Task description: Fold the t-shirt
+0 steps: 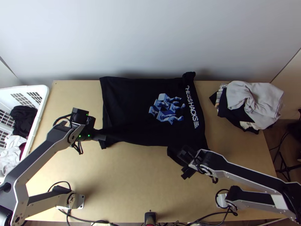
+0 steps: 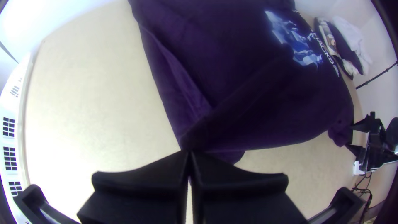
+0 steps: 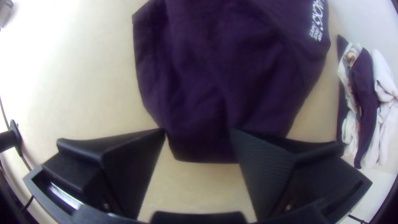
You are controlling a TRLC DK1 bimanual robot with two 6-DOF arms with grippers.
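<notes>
Your left arm (image 1: 39,157) angles from the lower left of the top view up to the near left part of the t-shirt (image 1: 131,98), its elbow running off the view's edge. The left claw (image 1: 99,136) is narrow: its fingers are pressed together on a gathered fold of the shirt. Your right arm (image 1: 244,171) bends out to the view's right edge, where its elbow is partly cut off, then reaches back inward to the shirt's near right part. You have the right claw (image 1: 183,162) wide, with cloth between and just beyond its fingertips; you can't tell whether they touch it. The shirt lies mostly spread on the tabletop (image 1: 131,180), print up, its far right corner bunched and its left edge folded over in a strip. In the top view, the right claw and forearm hide part of the near right cloth. In the left wrist view, the shirt's far edge runs out of the picture, and the dark fabric makes the layers at the left claw (image 2: 189,154) hard to separate.
</notes>
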